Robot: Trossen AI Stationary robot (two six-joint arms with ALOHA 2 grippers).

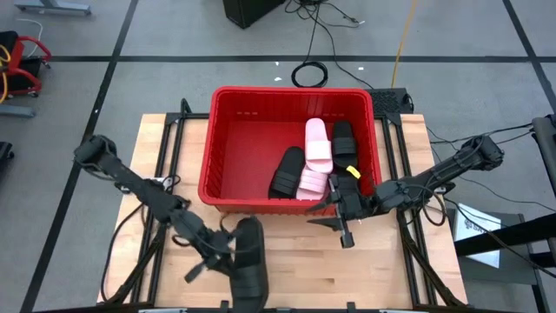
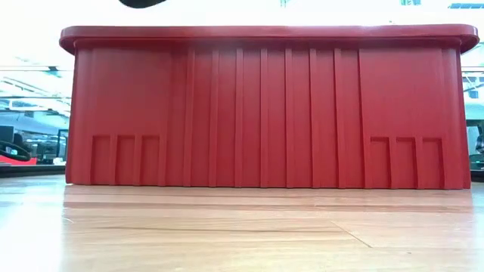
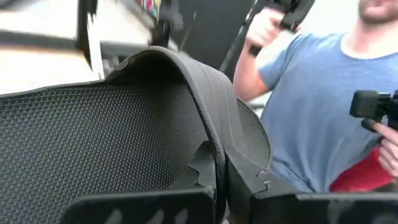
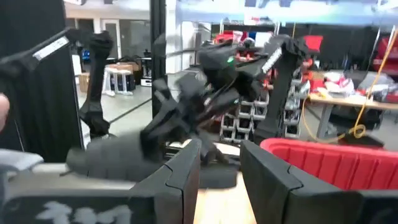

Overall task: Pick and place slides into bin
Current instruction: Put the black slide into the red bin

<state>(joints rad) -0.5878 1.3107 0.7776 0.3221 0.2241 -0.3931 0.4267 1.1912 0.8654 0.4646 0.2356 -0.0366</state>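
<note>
Though stiff-soled, the black slide (image 1: 248,256) held above the worktop (image 1: 391,269) near the red bin (image 1: 228,152) looks light, rubbery; best gripped by its ribbed strap (image 3: 205,99), where the left hand (image 1: 228,246) is clamped. Right hand (image 1: 341,215): empty, parted, beside bin.

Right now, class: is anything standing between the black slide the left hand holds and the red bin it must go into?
Only the bin's own near wall. The left hand is shut on a black slide near the table's front edge; the wood between it and the bin looks bare. The right hand waits off to the side, by the bin's near right corner.
</note>
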